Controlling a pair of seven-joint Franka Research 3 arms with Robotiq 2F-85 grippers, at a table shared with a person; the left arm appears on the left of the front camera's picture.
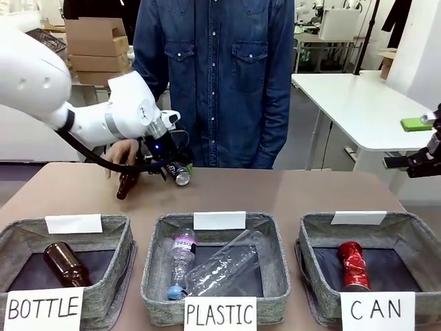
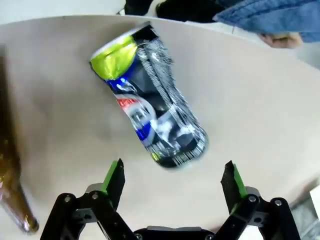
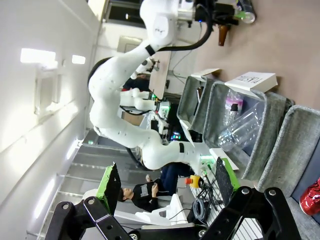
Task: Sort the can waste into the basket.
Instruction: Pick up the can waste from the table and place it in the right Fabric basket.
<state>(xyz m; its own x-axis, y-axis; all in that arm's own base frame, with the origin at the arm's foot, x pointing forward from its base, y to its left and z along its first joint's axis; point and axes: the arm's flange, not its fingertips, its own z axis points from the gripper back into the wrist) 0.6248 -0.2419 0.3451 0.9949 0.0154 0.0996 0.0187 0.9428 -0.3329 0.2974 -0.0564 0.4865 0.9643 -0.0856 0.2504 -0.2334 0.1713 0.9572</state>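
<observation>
Pre-grasp: left pincer, jaws spread, hovers over dented black-and-silver metal can; next, lower and clamp it

Red can lies in CAN basket; dented black-and-silver can lies on table.

Can flanks: bare table both sides of black-and-silver can; left gripper jaws spread wider than it.
Beside gripper: 1 brown bottle lying close.
Far edge: person's hand near that bottle.
Route right: table open beyond PLASTIC basket rim.
CAN basket: top open; 1 red can mid-floor, room beside it.
</observation>
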